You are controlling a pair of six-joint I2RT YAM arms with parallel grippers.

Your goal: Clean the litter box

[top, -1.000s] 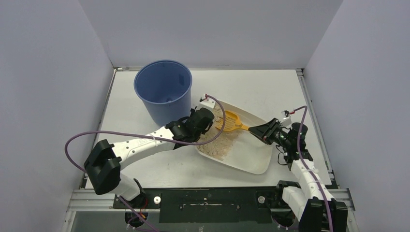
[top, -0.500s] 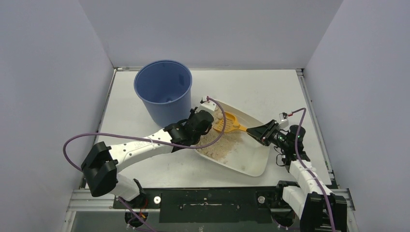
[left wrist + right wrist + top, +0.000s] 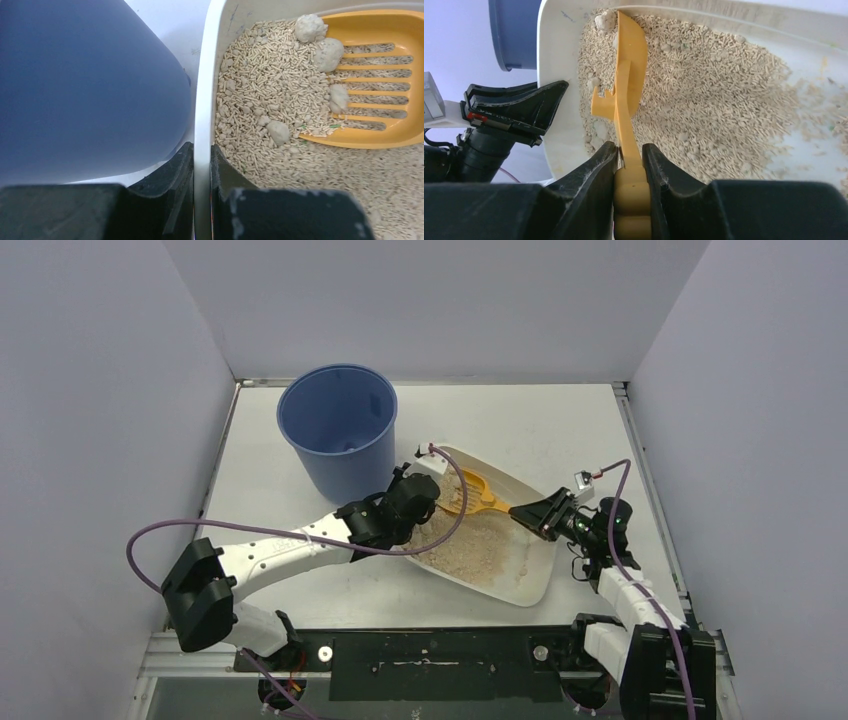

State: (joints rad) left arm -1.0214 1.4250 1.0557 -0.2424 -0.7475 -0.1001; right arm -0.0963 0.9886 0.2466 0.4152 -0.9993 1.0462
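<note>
Clamps the left gripper point(image 3: 201, 155) on the left wall of the litter box point(image 3: 530, 565), one finger outside the white rim and one inside, both pressed tight against the plastic. Sits angled on the white table point(image 3: 560, 420), that box, roughly mid-table: far left corner just beside the blue bucket point(image 3: 338, 435), near right corner toward the right arm. Pinches the handle of the yellow scoop point(image 3: 630, 65) in the right gripper point(image 3: 629, 152), fingers squeezed against both of its sides. Reaches in from the right, with the slotted blade at the far left end of the box, resting on tan pellet litter point(image 3: 265, 95). Carries several pale clumps point(image 3: 327, 52) along the blade's left edge, with one more loose in the pellets just beside it. Lies thick toward the left of the box, the litter, and thin over bare white floor toward the right.
</note>
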